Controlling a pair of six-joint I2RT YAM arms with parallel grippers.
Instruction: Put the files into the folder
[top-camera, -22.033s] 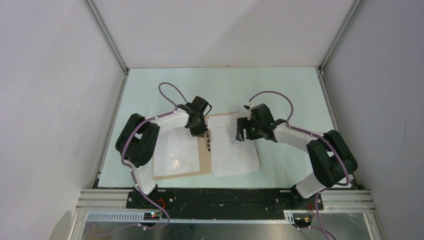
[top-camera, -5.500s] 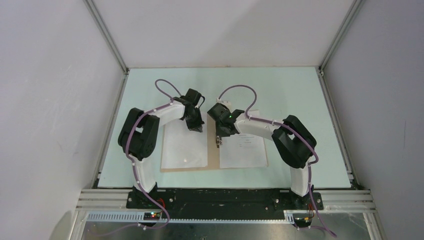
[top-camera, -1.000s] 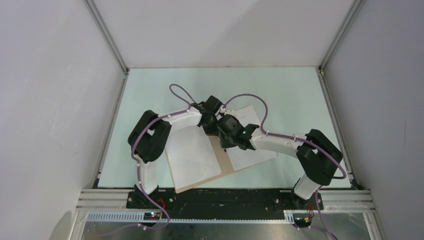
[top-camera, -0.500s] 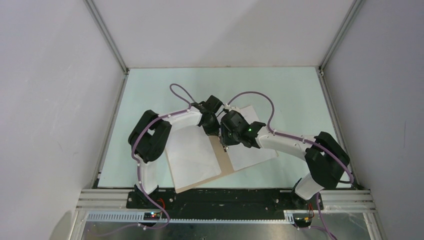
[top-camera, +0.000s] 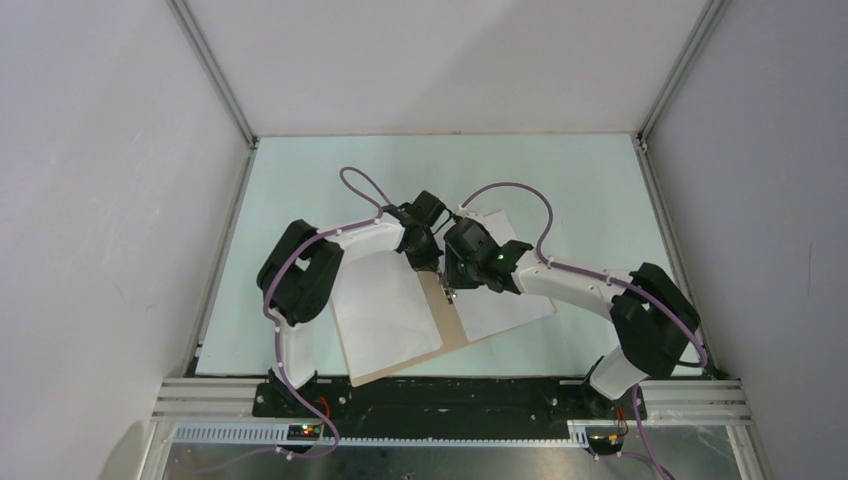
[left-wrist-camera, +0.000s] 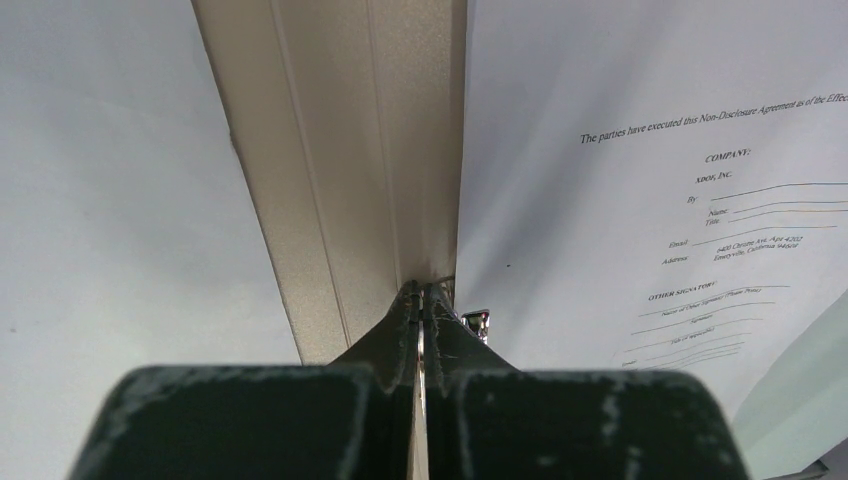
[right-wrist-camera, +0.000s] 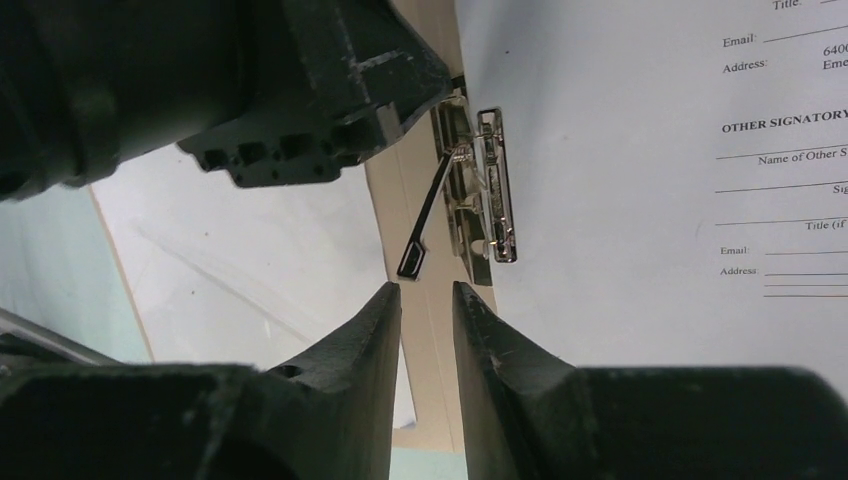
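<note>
The tan folder (top-camera: 447, 325) lies open and skewed on the table, its spine (left-wrist-camera: 350, 150) running between my two grippers. The white files (top-camera: 510, 305) lie on its right half, printed text facing up (left-wrist-camera: 700, 200) (right-wrist-camera: 680, 200). A small metal clip (right-wrist-camera: 487, 190) sits at the files' left edge, its black-tipped lever (right-wrist-camera: 420, 240) raised. My left gripper (top-camera: 437, 268) is shut, tips (left-wrist-camera: 420, 292) down on the spine next to the clip (left-wrist-camera: 477, 320). My right gripper (top-camera: 450, 293) hovers just in front of the lever, jaws (right-wrist-camera: 426, 292) slightly open with nothing between them.
A clear glossy sleeve over white (top-camera: 385, 310) covers the folder's left half (right-wrist-camera: 250, 260). The pale green table (top-camera: 560, 180) is walled by grey panels on three sides. The two wrists sit close together over the spine.
The right gripper has moved left to the spine and risen a little. The left gripper has moved sideways and the folder has shifted and turned askew.
</note>
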